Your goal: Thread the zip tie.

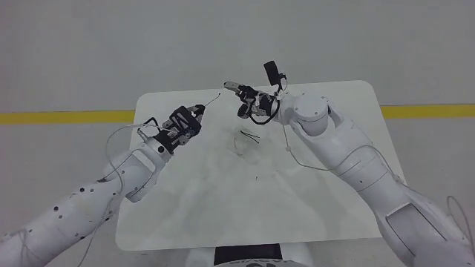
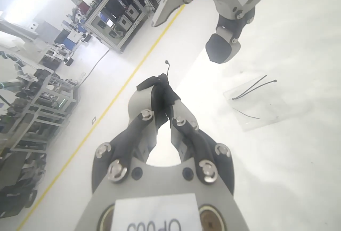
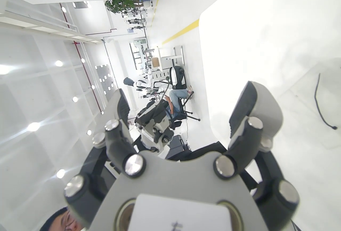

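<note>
My left tool point(image 2: 162, 86) is clenched on the tie point(image 2: 167, 68); its free end points at my right tool point(image 2: 190, 37), released and empty, near.

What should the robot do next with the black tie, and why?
Probably ease the right gripper toward the zip tie sticking out of the left gripper and close on its free end. The right jaws are open and empty, while the left jaws grip the tie.
</note>
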You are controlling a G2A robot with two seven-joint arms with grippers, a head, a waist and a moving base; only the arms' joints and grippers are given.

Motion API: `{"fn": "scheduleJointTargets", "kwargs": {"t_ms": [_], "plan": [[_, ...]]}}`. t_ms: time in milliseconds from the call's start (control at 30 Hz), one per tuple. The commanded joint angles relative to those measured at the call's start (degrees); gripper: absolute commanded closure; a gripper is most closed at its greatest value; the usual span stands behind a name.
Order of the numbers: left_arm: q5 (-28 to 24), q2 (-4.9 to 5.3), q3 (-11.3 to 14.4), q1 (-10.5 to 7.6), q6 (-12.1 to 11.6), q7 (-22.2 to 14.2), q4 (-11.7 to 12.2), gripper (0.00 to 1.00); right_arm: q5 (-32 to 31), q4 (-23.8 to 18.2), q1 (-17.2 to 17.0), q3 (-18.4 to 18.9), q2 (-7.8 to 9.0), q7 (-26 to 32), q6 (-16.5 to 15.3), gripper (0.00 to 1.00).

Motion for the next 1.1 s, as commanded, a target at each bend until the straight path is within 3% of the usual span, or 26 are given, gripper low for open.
{"fn": "scheduleJointTargets", "kwargs": {"t_ms": [0,100,433,600,867,1000,1033,1067], "plan": [[-2.2,0.43,-2.0,1.49,0.1,1.1,-0.4,1.0,0.0,0.0,0.0,0.0,-0.01,0.0,0.0,0.0],[-5.1,0.88,-4.2,3.23,-0.9,3.5,-0.8,1.0,0.0,0.0,0.0,0.0,-0.01,0.0,0.0,0.0],[-5.1,0.88,-4.2,3.23,-0.9,3.5,-0.8,1.0,0.0,0.0,0.0,0.0,-0.01,0.0,0.0,0.0],[-10.5,0.31,-6.3,1.89,-4.2,3.8,2.4,1.0,0.0,0.0,0.0,0.0,-0.01,0.0,0.0,0.0],[-23.1,0.72,-12.8,1.69,-15.2,4.1,8.9,1.0,0.0,0.0,0.0,0.0,-0.01,0.0,0.0,0.0],[-29.7,1.2,-15.9,2.58,-24.5,5.1,12.6,1.0,0.0,0.0,0.0,0.0,-0.01,0.0,0.0,0.0],[-31.7,1.37,-16.6,3.05,-28.0,5.6,13.1,1.0,0.0,0.0,0.0,0.0,-0.01,0.0,0.0,0.0],[-31.5,1.55,-17.3,3.28,-28.0,6.0,13.7,1.0,0.0,0.0,0.0,0.0,-0.01,0.0,0.0,0.0]]}}
